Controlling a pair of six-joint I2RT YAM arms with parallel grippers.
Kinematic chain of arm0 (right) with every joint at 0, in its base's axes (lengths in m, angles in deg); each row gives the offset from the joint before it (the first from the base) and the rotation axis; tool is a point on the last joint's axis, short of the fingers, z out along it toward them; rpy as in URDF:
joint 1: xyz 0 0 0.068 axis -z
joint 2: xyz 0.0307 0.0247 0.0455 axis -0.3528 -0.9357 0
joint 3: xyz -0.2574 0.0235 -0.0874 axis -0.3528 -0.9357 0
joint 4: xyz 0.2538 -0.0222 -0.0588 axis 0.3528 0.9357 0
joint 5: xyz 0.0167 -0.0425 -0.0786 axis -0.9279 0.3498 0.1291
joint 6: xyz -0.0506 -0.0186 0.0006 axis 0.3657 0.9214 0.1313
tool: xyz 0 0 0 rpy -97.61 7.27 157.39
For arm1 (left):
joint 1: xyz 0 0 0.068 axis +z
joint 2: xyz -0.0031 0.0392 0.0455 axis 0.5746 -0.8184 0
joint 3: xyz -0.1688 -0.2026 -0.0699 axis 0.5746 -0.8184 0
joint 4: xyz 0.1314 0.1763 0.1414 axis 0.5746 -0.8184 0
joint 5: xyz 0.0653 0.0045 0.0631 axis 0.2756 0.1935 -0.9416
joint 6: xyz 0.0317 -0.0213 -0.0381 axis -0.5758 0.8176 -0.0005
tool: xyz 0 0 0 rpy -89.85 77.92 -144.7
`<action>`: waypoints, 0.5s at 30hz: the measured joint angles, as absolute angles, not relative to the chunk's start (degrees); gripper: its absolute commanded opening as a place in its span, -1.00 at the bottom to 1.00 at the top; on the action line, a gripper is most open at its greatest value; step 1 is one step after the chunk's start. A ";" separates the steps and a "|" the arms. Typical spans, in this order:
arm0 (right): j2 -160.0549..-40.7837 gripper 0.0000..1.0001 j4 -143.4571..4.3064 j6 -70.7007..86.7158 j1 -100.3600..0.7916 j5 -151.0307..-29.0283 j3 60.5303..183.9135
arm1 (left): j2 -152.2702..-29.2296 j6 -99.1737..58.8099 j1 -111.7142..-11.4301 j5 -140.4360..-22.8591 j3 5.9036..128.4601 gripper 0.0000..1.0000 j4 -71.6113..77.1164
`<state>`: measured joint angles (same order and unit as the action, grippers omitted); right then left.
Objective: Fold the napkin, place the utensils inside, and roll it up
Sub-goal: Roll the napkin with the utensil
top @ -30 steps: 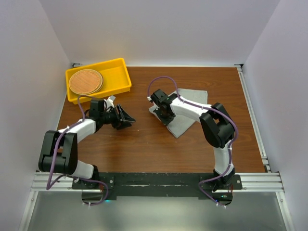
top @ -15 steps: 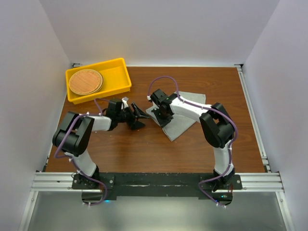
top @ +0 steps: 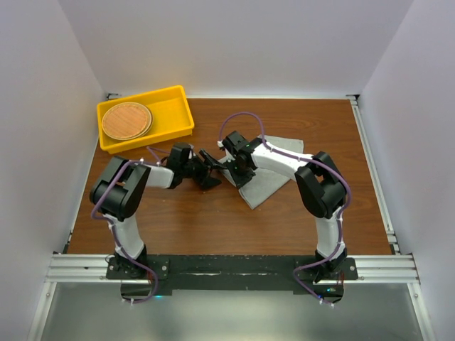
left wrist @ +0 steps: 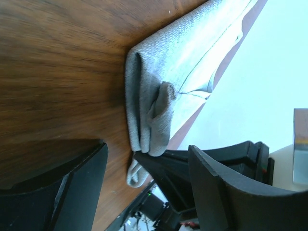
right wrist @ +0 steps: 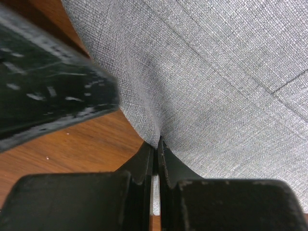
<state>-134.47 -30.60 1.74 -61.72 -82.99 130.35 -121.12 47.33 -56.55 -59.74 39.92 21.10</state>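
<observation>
From above, the folded grey napkin (top: 269,177) lies on the tabletop (top: 213,220), right of centre. Left wrist view: the left gripper (left wrist: 147,149) stands wide open beside the napkin's edge. Right wrist view: the right gripper (right wrist: 155,144) pinches a napkin fold.

the dark brown wood-grain table (top: 213,220) carries two things directly on its surface. a bright yellow rectangular plastic tray (top: 183,117) sits in the far left corner, turned slightly askew to the table's edges. a plain mid-grey fabric napkin (top: 266,181) lies right of the centre, well apart from the tray, folded into layers and set at a slant. in the left wrist view its left end shows stacked folds with a small raised pucker on top, and bare wood stretches beside it.
</observation>
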 measured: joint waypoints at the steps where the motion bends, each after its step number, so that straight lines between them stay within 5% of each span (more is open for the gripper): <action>1: -134.47 -1.00 -30.66 1.74 -61.69 -83.21 130.35 | -121.36 47.85 -56.81 -59.91 40.35 0.46 20.79; 15: -133.31 -1.00 -30.71 1.52 -60.60 -83.95 130.38 | -123.90 49.03 -58.51 -61.07 45.73 0.33 14.76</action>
